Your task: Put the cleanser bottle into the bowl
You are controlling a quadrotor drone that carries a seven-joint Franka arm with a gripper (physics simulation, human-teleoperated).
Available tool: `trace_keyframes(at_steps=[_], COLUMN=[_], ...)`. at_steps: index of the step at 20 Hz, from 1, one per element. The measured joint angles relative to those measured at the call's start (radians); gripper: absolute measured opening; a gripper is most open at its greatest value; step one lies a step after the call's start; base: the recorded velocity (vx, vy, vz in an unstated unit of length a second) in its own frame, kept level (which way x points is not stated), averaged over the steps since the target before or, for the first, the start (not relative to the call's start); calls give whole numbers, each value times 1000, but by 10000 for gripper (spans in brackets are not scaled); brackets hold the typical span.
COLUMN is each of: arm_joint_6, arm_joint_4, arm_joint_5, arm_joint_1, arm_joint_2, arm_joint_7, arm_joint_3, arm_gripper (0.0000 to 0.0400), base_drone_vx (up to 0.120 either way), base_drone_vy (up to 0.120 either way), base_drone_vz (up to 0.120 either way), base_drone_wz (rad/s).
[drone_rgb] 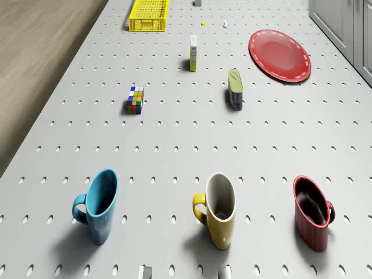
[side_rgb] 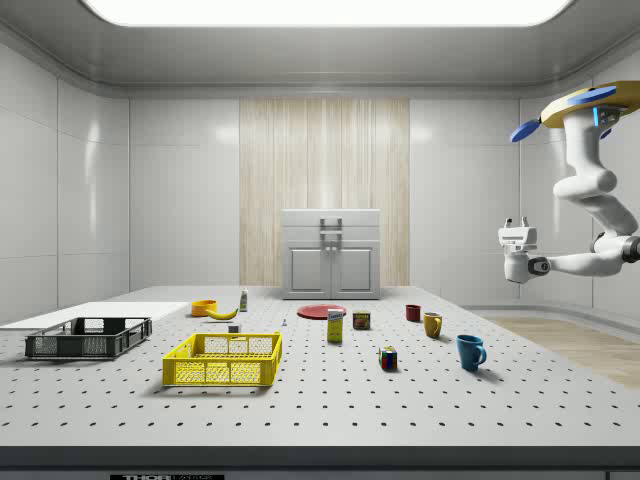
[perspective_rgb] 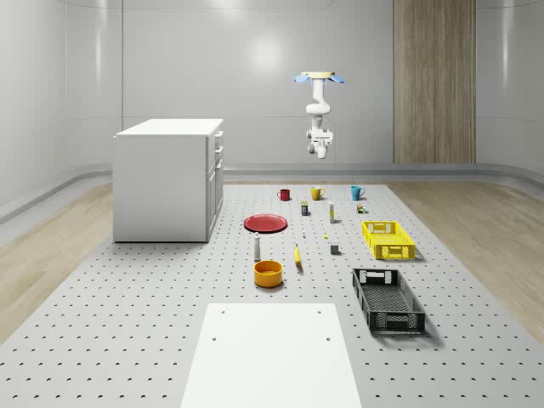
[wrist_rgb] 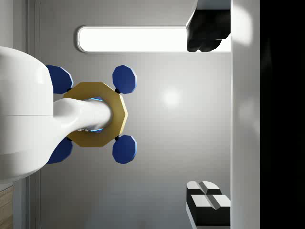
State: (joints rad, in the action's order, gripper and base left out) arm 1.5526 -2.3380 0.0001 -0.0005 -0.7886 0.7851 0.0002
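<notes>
The cleanser bottle (perspective_rgb: 257, 247), small and white, stands upright on the perforated table just behind the orange bowl (perspective_rgb: 268, 273). In the side view the bottle (side_rgb: 243, 299) is right of the bowl (side_rgb: 204, 307), a short gap between them. My drone (perspective_rgb: 319, 77) hovers high over the table's far end, near the row of mugs and far from the bottle. The arm hangs folded below the drone (side_rgb: 585, 103), with the gripper (side_rgb: 516, 224) turned upward. In the wrist view the gripper (wrist_rgb: 208, 114) is open and holds nothing, facing the drone's underside (wrist_rgb: 95, 114).
Blue (drone_rgb: 99, 203), yellow (drone_rgb: 220, 208) and red (drone_rgb: 313, 212) mugs stand below the drone. Beyond them are a puzzle cube (drone_rgb: 135, 100), a can (drone_rgb: 235, 89), a red plate (perspective_rgb: 266, 223), a yellow crate (perspective_rgb: 388, 239) and a black crate (perspective_rgb: 388, 299). A white cabinet (perspective_rgb: 167, 178) stands at the whole-scene view's left.
</notes>
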Motion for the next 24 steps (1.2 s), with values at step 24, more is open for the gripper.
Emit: trace_keyframes(at_steps=[24], arm_joint_6=[-192], arm_joint_4=[297], arm_joint_5=[2], arm_joint_1=[-7], arm_joint_2=[86], arm_joint_7=[-3], arm_joint_3=[4], arm_gripper=[400], base_drone_vx=[110], base_drone_vy=[-117], base_drone_vz=[0], base_drone_wz=[0])
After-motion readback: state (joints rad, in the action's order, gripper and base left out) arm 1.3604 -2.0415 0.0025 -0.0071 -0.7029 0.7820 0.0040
